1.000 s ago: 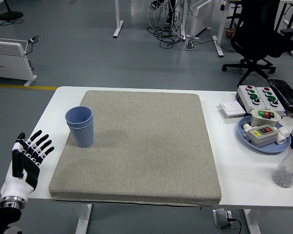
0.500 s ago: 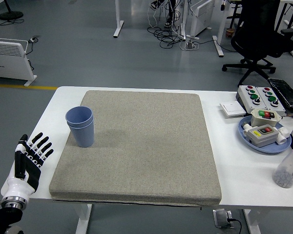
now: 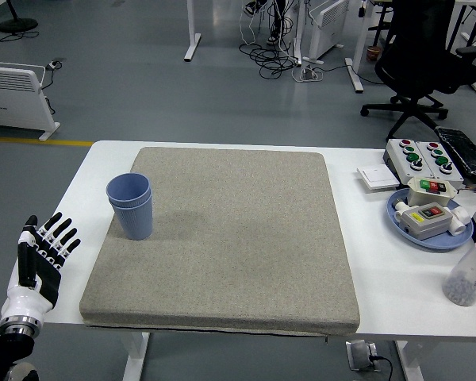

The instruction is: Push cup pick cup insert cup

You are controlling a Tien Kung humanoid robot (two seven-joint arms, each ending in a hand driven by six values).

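Observation:
Two blue cups (image 3: pixel 131 204), one nested inside the other, stand upright near the left edge of the grey mat (image 3: pixel 230 238). My left hand (image 3: pixel 41 254) is low at the table's left edge, well below and left of the cups, with its fingers spread and nothing in them. No right hand shows in the head view.
The white table (image 3: pixel 397 278) carries a blue plate (image 3: pixel 428 226) with switch boxes, a button box (image 3: pixel 419 156), a white plate switch (image 3: pixel 373 176) and a red-capped jar (image 3: pixel 470 271) along its right side. A black office chair (image 3: pixel 424 55) stands behind the table.
My left hand has drifted slightly left and stays low at the table's left edge. The cups have not moved.

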